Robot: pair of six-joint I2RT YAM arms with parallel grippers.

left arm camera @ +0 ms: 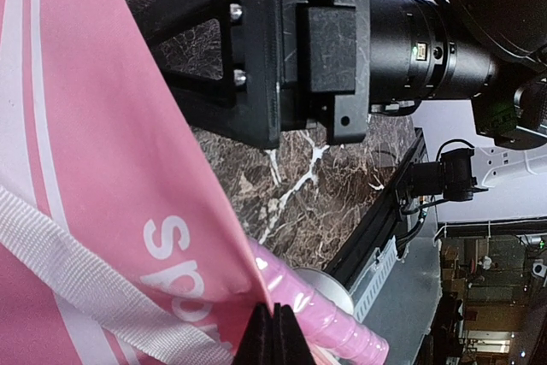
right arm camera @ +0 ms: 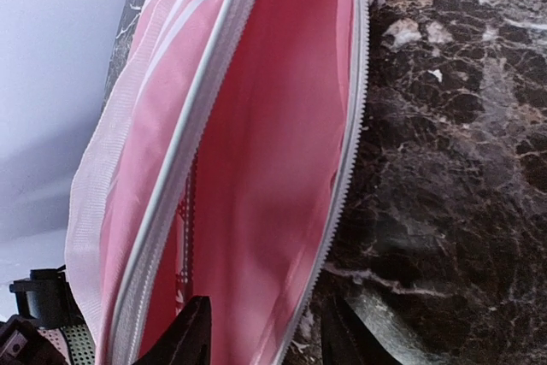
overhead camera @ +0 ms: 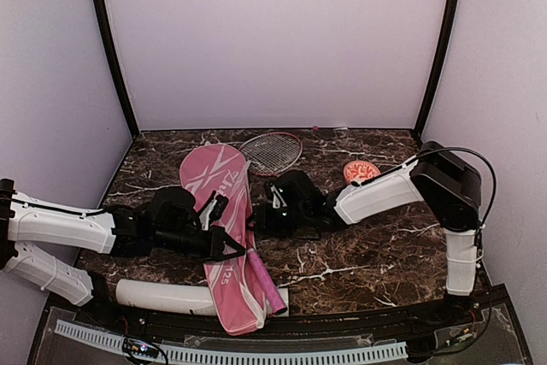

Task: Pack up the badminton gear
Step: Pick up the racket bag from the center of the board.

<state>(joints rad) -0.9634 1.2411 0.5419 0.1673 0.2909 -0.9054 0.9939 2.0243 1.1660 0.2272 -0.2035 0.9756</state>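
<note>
The long pink bag (overhead camera: 220,211) lies down the middle of the table, its side zip open. A red-framed racket head (overhead camera: 272,152) lies to the right of its far end, and a pink handle (overhead camera: 265,282) sticks out of its near right side. My left gripper (overhead camera: 241,251) is shut on the bag's upper edge (left arm camera: 214,237), just above the handle (left arm camera: 342,322). My right gripper (overhead camera: 260,213) is open at the bag's right side; in its wrist view it (right arm camera: 265,339) straddles the lower zip edge (right arm camera: 338,194) of the open bag (right arm camera: 265,126). The white tube (overhead camera: 167,297) lies at the near left. No shuttlecocks are in view.
A small round red-and-white disc (overhead camera: 361,171) lies at the back right. The right gripper's black body (left arm camera: 291,40) is close to the right of the left gripper. The table's near edge has a black rail (overhead camera: 282,326). Purple walls enclose three sides.
</note>
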